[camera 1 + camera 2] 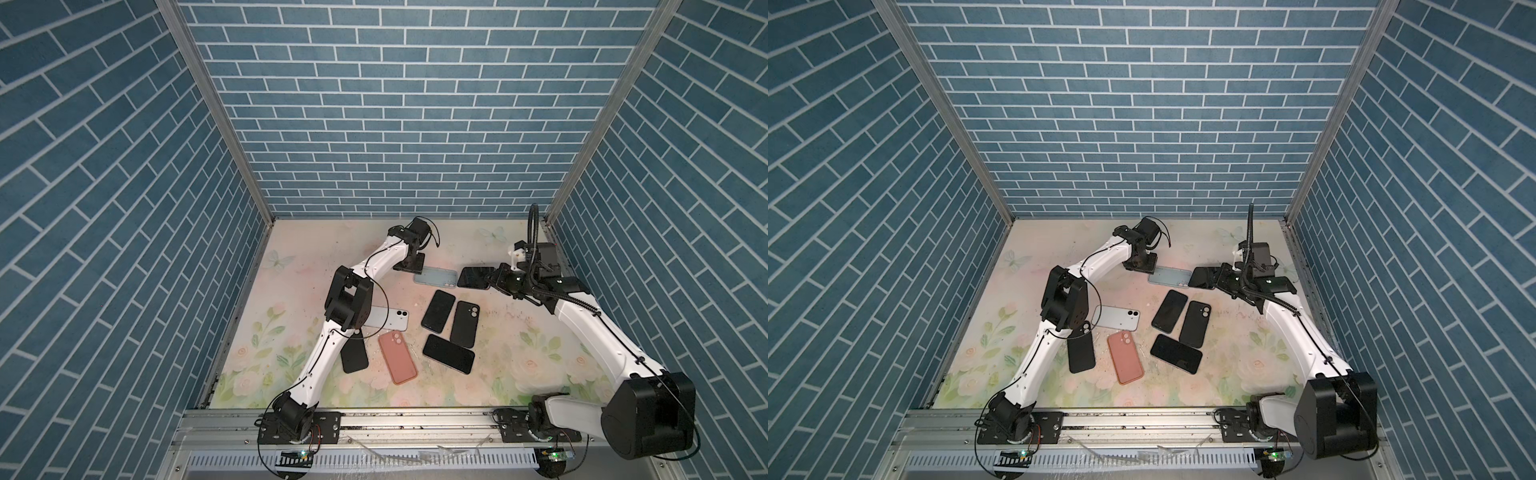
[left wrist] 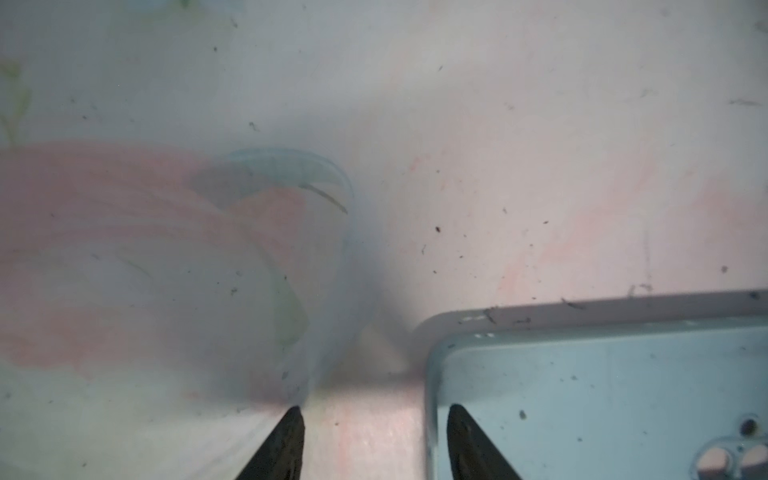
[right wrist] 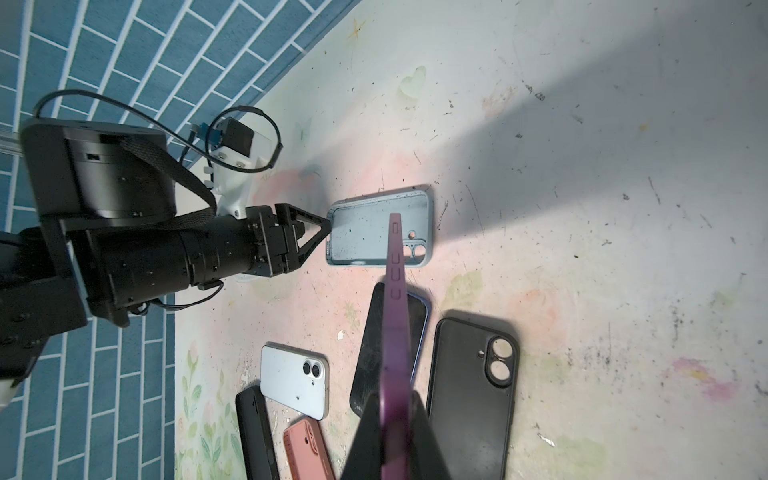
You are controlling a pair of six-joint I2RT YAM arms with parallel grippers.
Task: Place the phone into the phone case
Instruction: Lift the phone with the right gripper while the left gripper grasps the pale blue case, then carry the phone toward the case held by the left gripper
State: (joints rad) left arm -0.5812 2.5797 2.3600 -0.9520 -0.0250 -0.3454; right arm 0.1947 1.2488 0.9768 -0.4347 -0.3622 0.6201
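**Right pincer (image 3: 395, 440):** pressed onto the purple phone (image 3: 395, 332), one finger on each flat face. The phone's button edge faces the wrist camera.

**Phone position:** in both top views the phone (image 1: 476, 277) sits a little right of the middle of the tabletop (image 1: 519, 332). It is just right of the light blue case (image 1: 436, 277) and level with that case's camera-cutout end.

**Left pincer (image 2: 376, 436):** spread, at the left end of the light blue case (image 2: 602, 395). One finger (image 2: 461, 436) stands inside the case and the other outside on the tabletop, with the case's end wall between them. A gap shows between the outer finger and the wall.

**Containers:**
- The light blue case (image 3: 374, 237) lies flat, open side up. Only the left finger is inside it.
- The black case (image 3: 469, 395) lies flat near the middle, with the tabletop visible through its camera cutouts.
- The pink case (image 1: 397, 357) lies open side up, nearer the front. Nothing is in it.
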